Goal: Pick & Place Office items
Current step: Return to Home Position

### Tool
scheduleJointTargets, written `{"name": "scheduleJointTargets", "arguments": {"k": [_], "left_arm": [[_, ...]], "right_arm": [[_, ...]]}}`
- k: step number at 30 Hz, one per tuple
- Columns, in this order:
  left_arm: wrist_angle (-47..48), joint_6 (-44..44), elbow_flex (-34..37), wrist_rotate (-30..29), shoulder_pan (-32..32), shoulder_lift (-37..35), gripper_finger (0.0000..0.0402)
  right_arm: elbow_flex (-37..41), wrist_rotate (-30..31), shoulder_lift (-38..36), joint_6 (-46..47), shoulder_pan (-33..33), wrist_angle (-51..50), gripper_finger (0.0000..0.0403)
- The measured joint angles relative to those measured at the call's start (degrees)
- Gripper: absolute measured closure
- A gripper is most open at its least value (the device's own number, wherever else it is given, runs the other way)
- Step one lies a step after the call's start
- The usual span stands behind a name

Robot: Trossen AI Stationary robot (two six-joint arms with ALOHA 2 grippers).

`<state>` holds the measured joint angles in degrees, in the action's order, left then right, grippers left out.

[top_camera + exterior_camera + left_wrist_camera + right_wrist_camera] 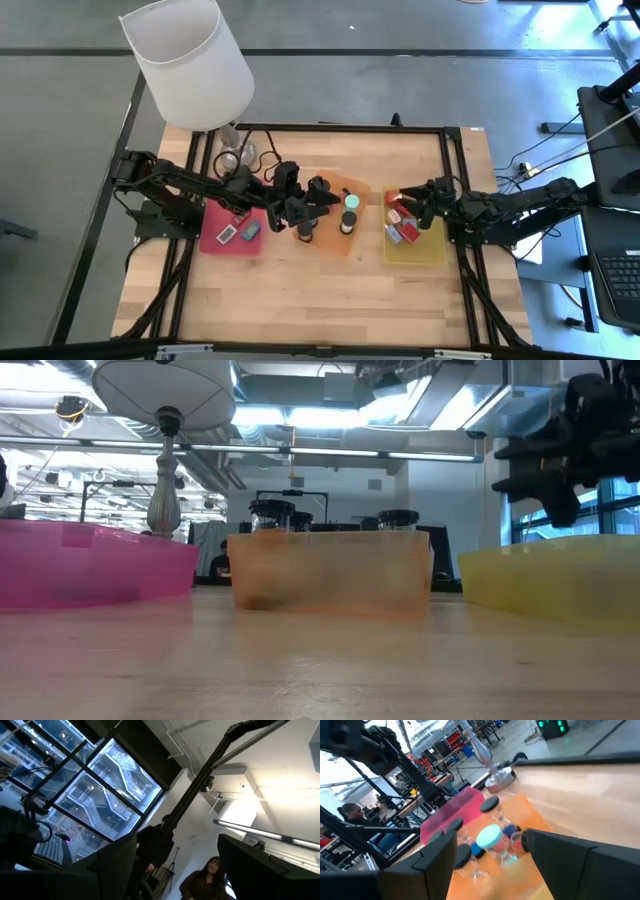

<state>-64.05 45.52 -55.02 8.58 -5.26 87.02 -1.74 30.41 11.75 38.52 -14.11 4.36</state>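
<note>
At the table's (300, 300) far left corner stands a white-shaded lamp (190, 60). Just in front of its base lies the pink tray (207, 224), and in it a small white rectangle (226, 233) and a green rectangle (250, 229) sit side by side. Both are to the left of the left gripper (322, 197), in front of its forearm.

The left gripper hangs over the left half of the orange tray (325, 247). Its wrist view looks up at windows, ceiling and a person (205, 877), with its two fingers (112, 865) spread wide and nothing between them. The teal-capped glass piece (351, 200) stands in the orange tray just right of the gripper's tips. Two black-capped pieces (347, 223) stand nearer the table's front edge. In the low view, black caps rise above that tray's rim.

The right gripper (410, 200) is over the far left corner of the yellow tray (425, 257). The low view shows it raised well clear of the rim. Its fingers are also wide apart and hold nothing. In its wrist view they frame the teal-capped piece and its black-capped neighbours, which stand farther off in the orange tray. The red blocks (394, 212) lie in the yellow tray right beside and beneath this gripper, and the lavender block (411, 232) lies a little nearer the front edge.
</note>
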Motion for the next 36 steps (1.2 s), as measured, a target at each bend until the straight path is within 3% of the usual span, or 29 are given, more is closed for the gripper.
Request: {"name": "scheduleJointTargets", "arguments": {"k": [7,14,21,26,30,32,36], "left_arm": [[0.02,-2.73,0.00,0.02,0.00,0.00,0.0125],[0.02,-12.27,0.00,-0.02,0.00,0.00,0.0125],[0.43,-24.25,0.00,-4.87,0.00,0.00,0.0125],[9.23,-24.55,0.00,-4.08,1.44,0.00,0.0125],[19.40,-19.08,0.02,-3.38,2.91,0.00,0.0125],[23.36,-15.99,0.03,-1.98,3.58,0.00,0.0125],[24.10,-14.11,1.91,11.89,6.28,-1.65,0.0125]], "right_arm": [[0.90,-0.76,0.39,2.64,0.02,-0.24,0.0158],[0.88,5.44,0.68,10.37,0.02,-0.32,0.0158],[0.88,9.21,0.76,0.34,0.07,-0.34,0.0158],[0.88,9.21,0.76,-1.50,0.07,-0.34,0.0158],[0.88,9.21,0.76,-1.51,0.07,-0.34,0.0158],[0.86,9.21,0.76,-1.53,0.07,-0.34,0.0158],[0.86,9.21,0.76,-1.53,0.07,-0.37,0.0158]]}}
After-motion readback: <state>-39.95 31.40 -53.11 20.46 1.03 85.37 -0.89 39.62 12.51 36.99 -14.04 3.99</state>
